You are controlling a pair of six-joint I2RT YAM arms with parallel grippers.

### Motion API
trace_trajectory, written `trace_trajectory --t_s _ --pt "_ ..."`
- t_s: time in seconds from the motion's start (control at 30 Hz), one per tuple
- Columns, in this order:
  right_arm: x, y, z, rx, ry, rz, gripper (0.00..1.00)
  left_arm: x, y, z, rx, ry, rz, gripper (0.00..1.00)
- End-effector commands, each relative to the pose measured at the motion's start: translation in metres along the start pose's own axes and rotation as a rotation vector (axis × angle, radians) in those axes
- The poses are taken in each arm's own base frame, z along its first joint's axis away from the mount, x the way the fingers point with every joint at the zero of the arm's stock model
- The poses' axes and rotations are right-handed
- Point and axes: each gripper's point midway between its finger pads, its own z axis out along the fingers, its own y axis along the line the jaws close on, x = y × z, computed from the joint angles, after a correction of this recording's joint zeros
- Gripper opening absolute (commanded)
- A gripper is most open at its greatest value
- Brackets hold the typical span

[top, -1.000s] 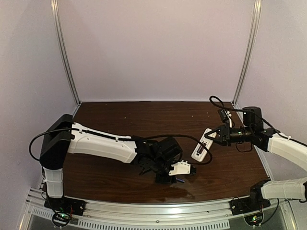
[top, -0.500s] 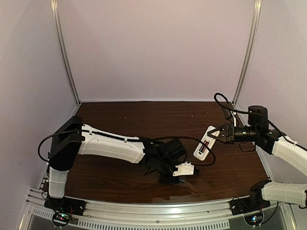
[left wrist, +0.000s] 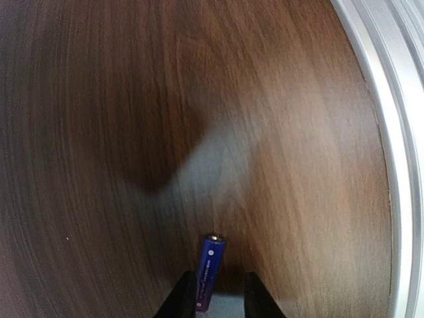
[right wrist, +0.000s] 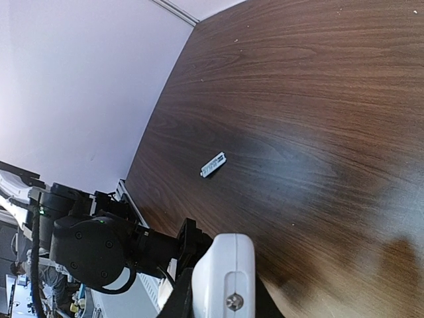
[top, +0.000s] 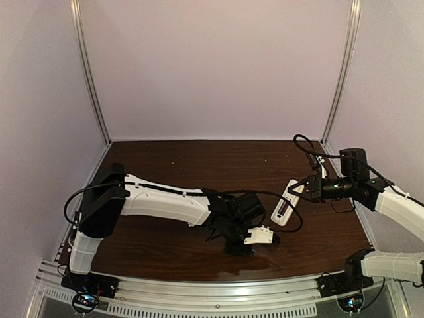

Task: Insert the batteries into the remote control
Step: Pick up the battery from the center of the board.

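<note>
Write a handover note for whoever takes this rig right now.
Left claw: open, straddling one bluish-purple cylindrical battery lying on the brown wooden table, not gripped.
Right claw: shut on the slim white plastic remote control, held off the table.
A small white flat piece lies on the table.
Done: one battery loaded.
To do: grasp, insert the remaining battery.

The counter (top: 173, 165) is dark brown wood grain, glossy enough to carry pale reflections, and a ribbed aluminium rail (top: 199, 290) edges its near side. A small white cover piece (right wrist: 213, 165) lies flat on the open wood, apart from everything else. Near the rail, a bluish-purple battery (left wrist: 209, 271) sits between the left fingers (left wrist: 184, 299); whether it rests on the wood cannot be told.
</note>
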Motion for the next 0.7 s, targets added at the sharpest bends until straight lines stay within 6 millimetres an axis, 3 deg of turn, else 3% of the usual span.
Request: trace_trajectory --t_s 0.0,0.17,0.33,0.53,0.67 --pt "-0.010 -0.007 -0.004 0.059 -0.020 -0.020 0.00 -0.003 -0.002 0.009 0.037 0.014 0.019 0.24" --pt "-0.012 -0.007 -0.005 0.059 -0.022 -0.031 0.00 -0.003 -0.001 0.011 0.047 0.037 0.017 0.14" --pt "-0.014 -0.003 -0.005 0.046 -0.029 -0.050 0.00 0.013 -0.013 0.007 0.086 0.074 -0.020 0.06" --pt "-0.020 0.005 -0.006 0.009 -0.051 -0.063 0.00 0.061 -0.031 0.011 0.110 0.219 -0.084 0.03" --pt "-0.020 0.009 -0.005 -0.017 -0.056 -0.064 0.00 0.083 -0.040 0.008 0.112 0.278 -0.119 0.04"
